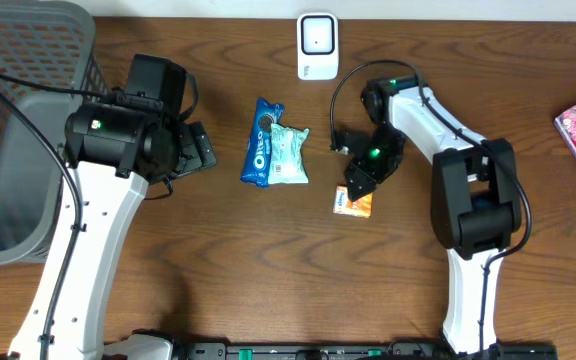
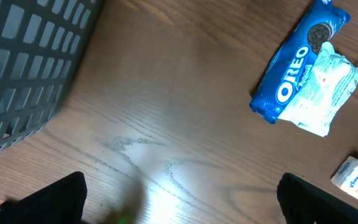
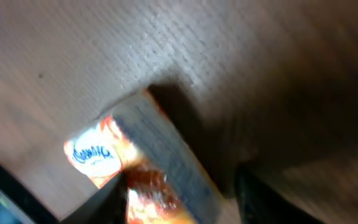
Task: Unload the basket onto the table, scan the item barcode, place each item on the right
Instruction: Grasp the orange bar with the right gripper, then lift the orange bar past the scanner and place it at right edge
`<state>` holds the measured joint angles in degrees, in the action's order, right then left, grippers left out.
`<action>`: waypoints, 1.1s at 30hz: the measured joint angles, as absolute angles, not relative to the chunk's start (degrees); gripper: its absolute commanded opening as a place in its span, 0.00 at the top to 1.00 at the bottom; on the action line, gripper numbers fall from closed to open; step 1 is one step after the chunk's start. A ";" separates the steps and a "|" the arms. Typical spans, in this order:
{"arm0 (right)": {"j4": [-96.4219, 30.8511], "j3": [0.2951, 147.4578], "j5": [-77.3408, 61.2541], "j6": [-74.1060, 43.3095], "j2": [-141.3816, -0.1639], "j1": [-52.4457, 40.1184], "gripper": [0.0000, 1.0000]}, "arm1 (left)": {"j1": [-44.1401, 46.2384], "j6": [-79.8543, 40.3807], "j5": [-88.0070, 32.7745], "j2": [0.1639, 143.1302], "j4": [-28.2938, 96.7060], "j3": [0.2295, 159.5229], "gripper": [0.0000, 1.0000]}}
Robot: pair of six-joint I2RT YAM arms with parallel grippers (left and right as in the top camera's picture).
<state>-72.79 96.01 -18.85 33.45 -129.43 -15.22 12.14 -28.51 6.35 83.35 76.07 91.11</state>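
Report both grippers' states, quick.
Left gripper: open, empty.
Right gripper: one jaw over the orange packet, the other beside it; not gripping it yet.

Bare brown wooden worktop lies open at 6 o'clock; the grey plastic basket blocks 9 o'clock, the blue Oreo packet centre.

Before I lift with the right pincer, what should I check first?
1. Orange packet sits between the fingers of the right pincer: no, one finger is over it.
2. Right pincer firmly closed on the packet: not yet, it is still closing.
3. Barcode side of the packet identified: cannot tell.
4. White scanner in view at the table's far edge, nothing lying in front of it: ok.
5. Left pincer open, empty and away from the packet: ok.
6. Oreo pack lies apart from the packet: ok.
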 measured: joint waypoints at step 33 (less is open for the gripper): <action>-59.53 97.27 -26.20 -6.61 -129.12 -0.56 0.69 | 12.14 -28.51 6.35 83.35 76.09 91.11 0.02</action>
